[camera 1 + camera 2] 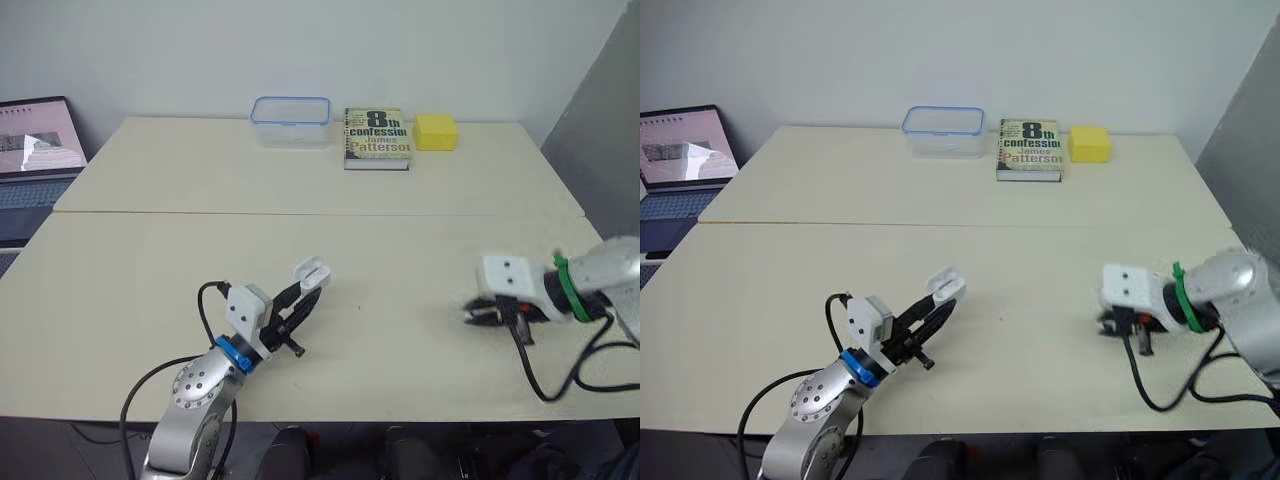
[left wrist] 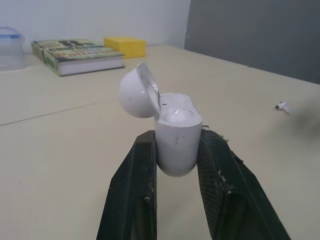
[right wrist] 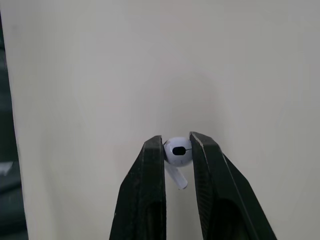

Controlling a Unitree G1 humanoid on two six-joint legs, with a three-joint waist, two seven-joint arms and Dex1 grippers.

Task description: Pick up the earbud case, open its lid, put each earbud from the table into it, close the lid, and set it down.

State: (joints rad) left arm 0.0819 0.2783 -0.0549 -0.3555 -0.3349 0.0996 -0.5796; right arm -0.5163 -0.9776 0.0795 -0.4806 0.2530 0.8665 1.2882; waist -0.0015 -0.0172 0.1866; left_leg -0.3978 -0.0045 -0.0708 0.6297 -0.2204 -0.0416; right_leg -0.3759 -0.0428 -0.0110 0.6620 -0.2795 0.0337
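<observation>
Head views: two cream tables point(image 1: 150, 260) stand pushed together with a seam between them. A white wall point(image 1: 150, 50) is behind them and a grey panel point(image 1: 600, 120) is at the right. The left gripper point(image 1: 308, 292) is clenched on the white earbud case point(image 1: 310, 272), holding it over the near table. Far beyond its fingertips, at the back edge, a blue-rimmed clear container point(image 1: 291, 121), a paperback book point(image 1: 377, 138) and a yellow block point(image 1: 436, 131) sit in a row. An open laptop point(image 1: 35, 150) stands well off to this gripper's left. The right gripper point(image 1: 478, 314) hangs a little above the tabletop, well apart from the left one, with its fingers turned toward it.

Left wrist view: both black fingers point(image 2: 132, 185) press the case body, which stands upright. The lid point(image 2: 137, 92) is hinged back and open. A loose earbud point(image 2: 283, 106) lies on the table ahead, off to the gripper's right.

Right wrist view: the right gripper's fingers are pinched on a second earbud point(image 3: 178, 151), with its stem pointing back toward the wrist. Bare tabletop lies beyond.
</observation>
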